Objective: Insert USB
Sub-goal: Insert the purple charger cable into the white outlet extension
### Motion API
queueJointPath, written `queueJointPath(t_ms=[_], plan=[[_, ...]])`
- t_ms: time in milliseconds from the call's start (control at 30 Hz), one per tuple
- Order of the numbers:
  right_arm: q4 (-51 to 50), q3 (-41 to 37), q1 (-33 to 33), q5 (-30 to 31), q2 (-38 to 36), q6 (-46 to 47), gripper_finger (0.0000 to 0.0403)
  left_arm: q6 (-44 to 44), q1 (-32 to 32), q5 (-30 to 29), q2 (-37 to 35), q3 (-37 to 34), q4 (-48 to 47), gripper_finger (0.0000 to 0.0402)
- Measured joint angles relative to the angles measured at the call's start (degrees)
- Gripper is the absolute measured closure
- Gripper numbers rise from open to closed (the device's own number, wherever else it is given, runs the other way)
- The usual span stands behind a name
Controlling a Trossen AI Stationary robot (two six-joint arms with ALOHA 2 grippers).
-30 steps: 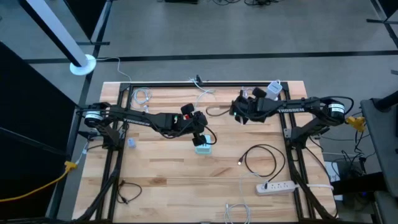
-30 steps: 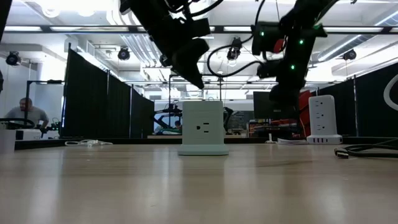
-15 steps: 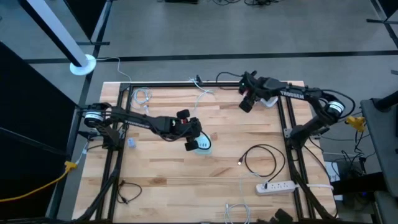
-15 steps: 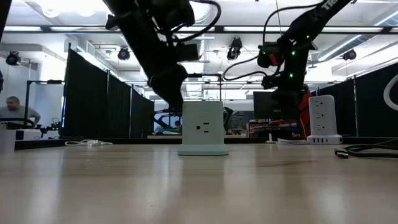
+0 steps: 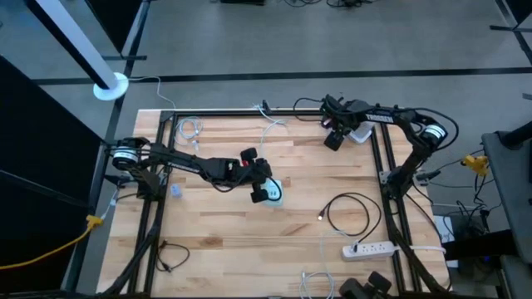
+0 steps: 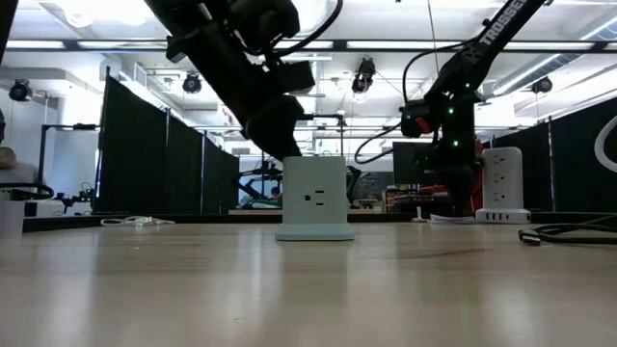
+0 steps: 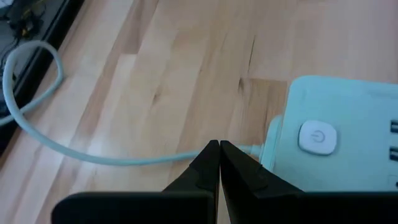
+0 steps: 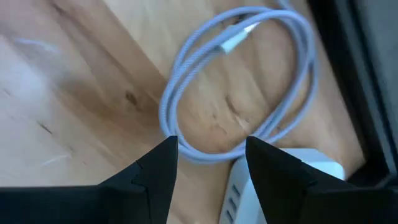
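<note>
overhead, right gripper [image 8: 208,163] open above coiled usb cable [image 8: 239,81]; left gripper [image 7: 219,163] closed.

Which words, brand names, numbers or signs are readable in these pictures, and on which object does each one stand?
"TROSSEN": white letters, partly legible, on the right dark robot arm, low view.
Power sign (circle with stroke): on the round button of the pale blue-green power cube, left wrist view.
White lettering on the left dark robot arm, high view: too small to read.
Nothing else is legible.
</note>
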Motion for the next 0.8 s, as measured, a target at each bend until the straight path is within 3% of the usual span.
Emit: queueJointPath(t_ms=[400, 533, 700, 800], plan=[[1.0, 0.2, -0.1, -3.9, 4.2, -5.4, 0.0245, 0.0, 0.0, 1.0, 0.0, 0.0, 0.3, 0.0402], [1.3, 0.2, -0.1, -5.3, 5.5, -6.9, 0.0288, 0.1, 0.0, 1.0, 0.0, 0.0, 0.3, 0.0402], [1.2, 0.1, 0.2, -6.1, 4.8, -6.1, 0.0382, 1.3, -0.1, 1.0, -0.1, 0.0, 0.7, 0.0402], [1.3, -0.2, 1.2, -5.6, 2.5, -4.0, 0.0392, 1.9, -0.1, 1.0, -0.8, 0.0, 1.3, 0.0402]])
